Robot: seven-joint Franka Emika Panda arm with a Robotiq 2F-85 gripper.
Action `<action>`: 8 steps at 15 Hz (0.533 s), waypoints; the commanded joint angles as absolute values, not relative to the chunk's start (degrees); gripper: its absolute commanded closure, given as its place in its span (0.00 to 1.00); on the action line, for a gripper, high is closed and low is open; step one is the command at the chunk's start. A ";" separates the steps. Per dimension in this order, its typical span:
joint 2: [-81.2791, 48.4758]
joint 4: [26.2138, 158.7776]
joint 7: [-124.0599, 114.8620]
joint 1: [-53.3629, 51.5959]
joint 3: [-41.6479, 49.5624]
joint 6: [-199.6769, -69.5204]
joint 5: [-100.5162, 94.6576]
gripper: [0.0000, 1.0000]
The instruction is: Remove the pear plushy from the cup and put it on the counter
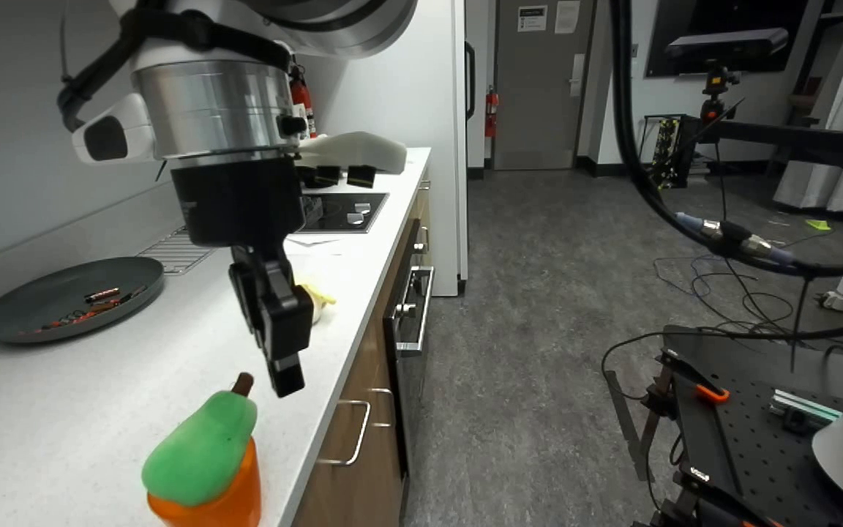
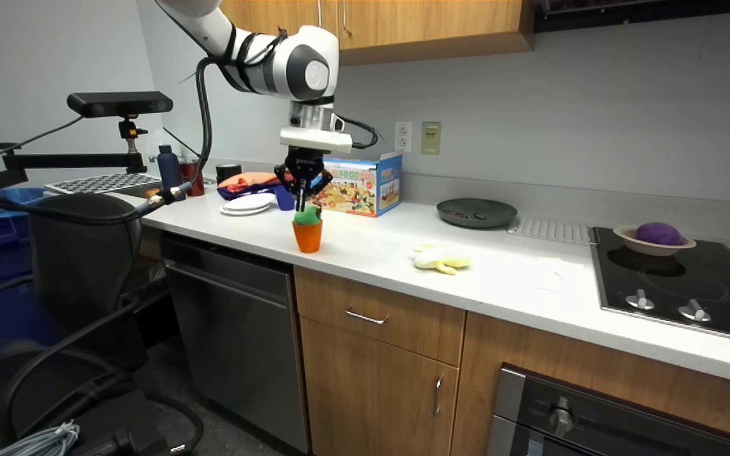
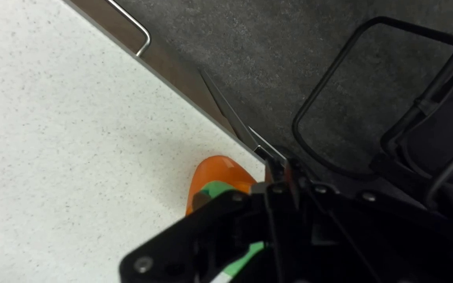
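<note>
Your black gripper partly hides from you the green pear plushy in the orange cup on the counter.

It's a kitchen I'm reaching into.
I see a cooktop set into the worktop, an oven and a dishwasher under it, and wooden wall cupboards above it.

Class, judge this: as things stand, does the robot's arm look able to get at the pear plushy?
Probably yes: the pear plushy pokes out of the orange cup, nothing lies on it, and the claw hangs close by. The claw looks shut, so would likely need opening first.
</note>
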State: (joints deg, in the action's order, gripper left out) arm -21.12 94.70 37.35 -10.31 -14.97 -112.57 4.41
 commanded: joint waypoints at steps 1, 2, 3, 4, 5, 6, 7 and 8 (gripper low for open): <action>-21.77 93.29 37.95 -10.56 -15.13 -112.52 3.49 0.60; -21.77 93.26 37.87 -10.57 -15.11 -112.30 3.48 0.51; -21.78 93.24 37.91 -10.54 -15.14 -112.25 3.59 0.45; -21.81 93.24 38.09 -10.48 -15.22 -112.33 3.81 0.38; -21.81 93.26 38.17 -10.46 -15.24 -112.43 3.87 0.29; -21.80 93.26 37.99 -10.47 -15.23 -112.33 3.93 0.23; -21.74 93.31 37.19 -10.57 -15.10 -112.25 3.85 0.14; -21.24 94.34 37.21 -10.29 -15.08 -112.34 4.33 0.08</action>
State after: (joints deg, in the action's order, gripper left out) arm -21.12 94.65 37.34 -10.31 -14.97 -112.59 4.41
